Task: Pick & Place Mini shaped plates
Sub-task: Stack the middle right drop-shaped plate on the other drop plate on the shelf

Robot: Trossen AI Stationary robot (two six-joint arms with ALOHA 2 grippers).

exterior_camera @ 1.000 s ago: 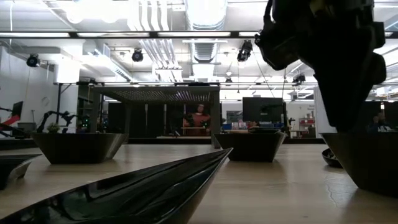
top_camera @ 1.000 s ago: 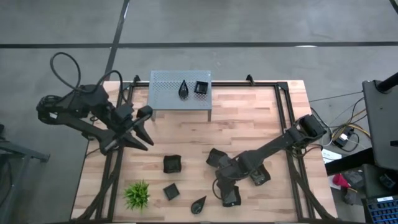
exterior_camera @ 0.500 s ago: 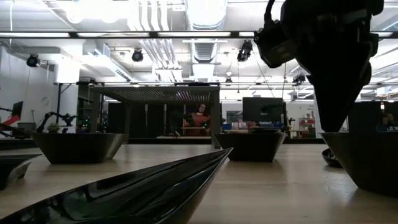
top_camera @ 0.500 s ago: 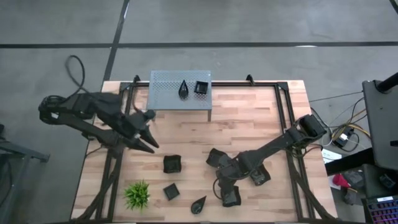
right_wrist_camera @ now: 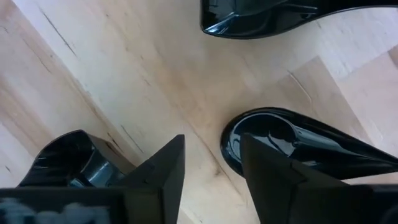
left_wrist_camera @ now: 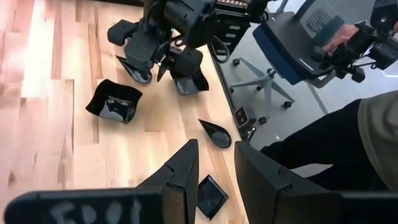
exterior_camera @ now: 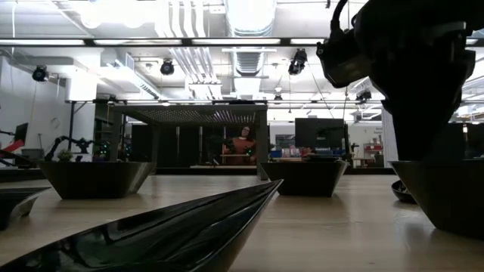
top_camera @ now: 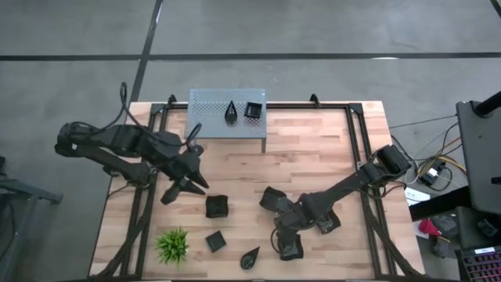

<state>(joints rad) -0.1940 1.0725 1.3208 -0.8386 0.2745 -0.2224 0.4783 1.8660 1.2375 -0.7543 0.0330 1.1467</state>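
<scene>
Glossy black mini shaped plates (top_camera: pixel 217 206) scattered on table, two on shelf.

Grey floor (top_camera: pixel 329 27); ceiling strip lights (exterior_camera: pixel 113 41); blue chair (left_wrist_camera: pixel 292 43).

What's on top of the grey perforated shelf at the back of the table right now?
Two plates sit on the grey shelf: a teardrop plate and, beside it, a square plate. What lies under the shelf is hidden from above.

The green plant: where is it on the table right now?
In the high view the plant stands at the table's near-left corner, left of a small square plate and below the left gripper, touching neither.
</scene>
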